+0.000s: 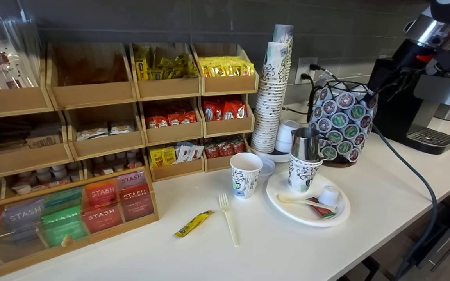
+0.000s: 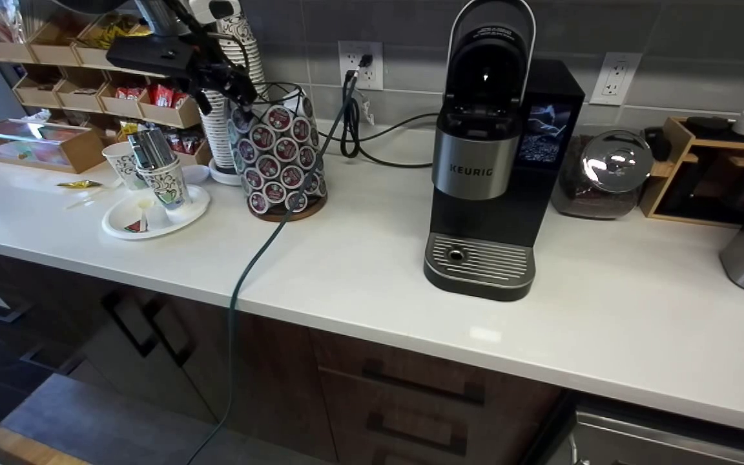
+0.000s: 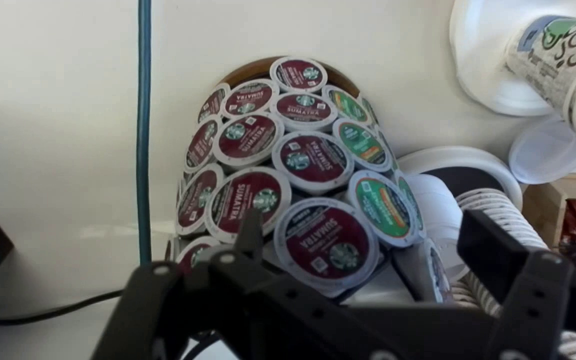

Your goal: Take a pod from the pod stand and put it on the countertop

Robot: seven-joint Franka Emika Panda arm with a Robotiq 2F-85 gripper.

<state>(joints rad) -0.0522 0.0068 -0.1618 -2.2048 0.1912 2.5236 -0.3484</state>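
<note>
The pod stand (image 1: 338,162) is a rounded dark rack full of pods with dark red, green and white tops; it also shows in an exterior view (image 2: 312,208) and in the wrist view (image 3: 243,72). A dark-red-topped pod (image 3: 325,245) sits in its top row. My gripper (image 3: 369,239) is open and empty, one finger beside this pod and the other over toward the cup stack. In both exterior views the gripper (image 1: 379,93) (image 2: 225,102) is at the stand's upper rim; contact cannot be told. The cream countertop (image 2: 372,278) lies around the stand.
A tall paper cup stack (image 1: 268,105) stands beside the stand. A white plate (image 1: 274,205) holds a cup with a metal pitcher (image 1: 305,144). The black coffee machine (image 2: 475,171) is on the stand's other side. A green cable (image 2: 249,265) runs in front. A wooden shelf (image 1: 170,89) holds packets.
</note>
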